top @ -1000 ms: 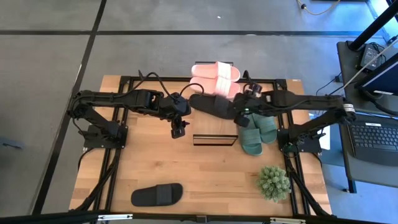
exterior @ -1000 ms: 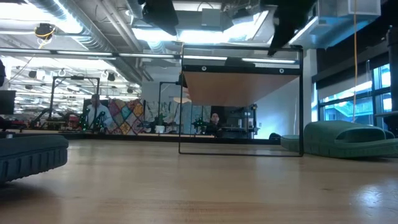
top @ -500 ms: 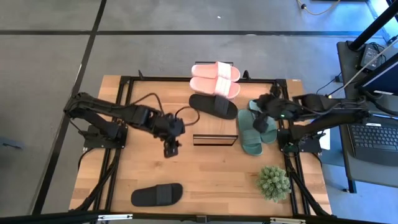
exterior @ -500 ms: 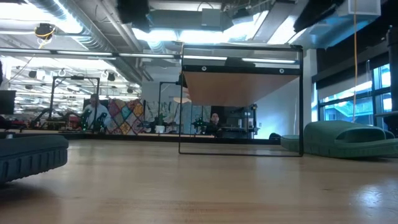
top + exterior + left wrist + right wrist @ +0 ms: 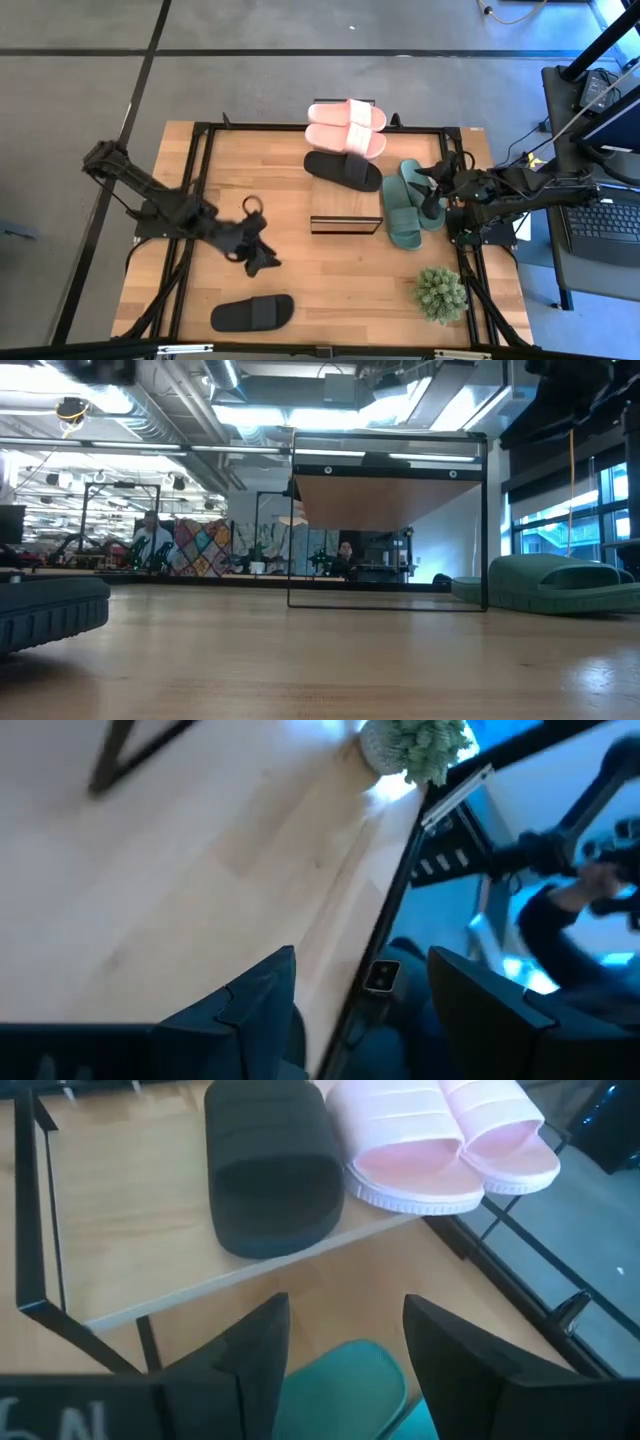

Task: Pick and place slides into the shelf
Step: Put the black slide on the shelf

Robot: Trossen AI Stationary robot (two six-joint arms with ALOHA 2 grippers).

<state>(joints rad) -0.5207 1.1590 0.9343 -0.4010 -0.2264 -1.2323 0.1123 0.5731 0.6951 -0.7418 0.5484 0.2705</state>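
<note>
The shelf (image 5: 345,200) stands mid-table. On its plank top lie a black slide (image 5: 343,170) and, at the far end, the pink pair (image 5: 347,125), also seen as black slide (image 5: 270,1170) and pink pair (image 5: 440,1140). The green pair (image 5: 408,205) lies on the table right of the shelf. A second black slide (image 5: 252,313) lies near the front left. My left gripper (image 5: 266,264) hangs open left of the shelf's near end, above bare table. My right gripper (image 5: 432,190) is open above the green pair (image 5: 350,1380), holding nothing.
A small potted plant (image 5: 440,293) stands at the front right, also showing in the left wrist view as plant (image 5: 415,745). Black frame rails (image 5: 195,170) run along the table's sides. Bare wood lies between the shelf and the near black slide.
Both grippers have drawn away from the black slide on the shelf, which stays put. My left gripper swung toward the table's near-left, sinking and rolling its wrist. My right gripper pulled back toward the right edge and now hangs over the green pair.
</note>
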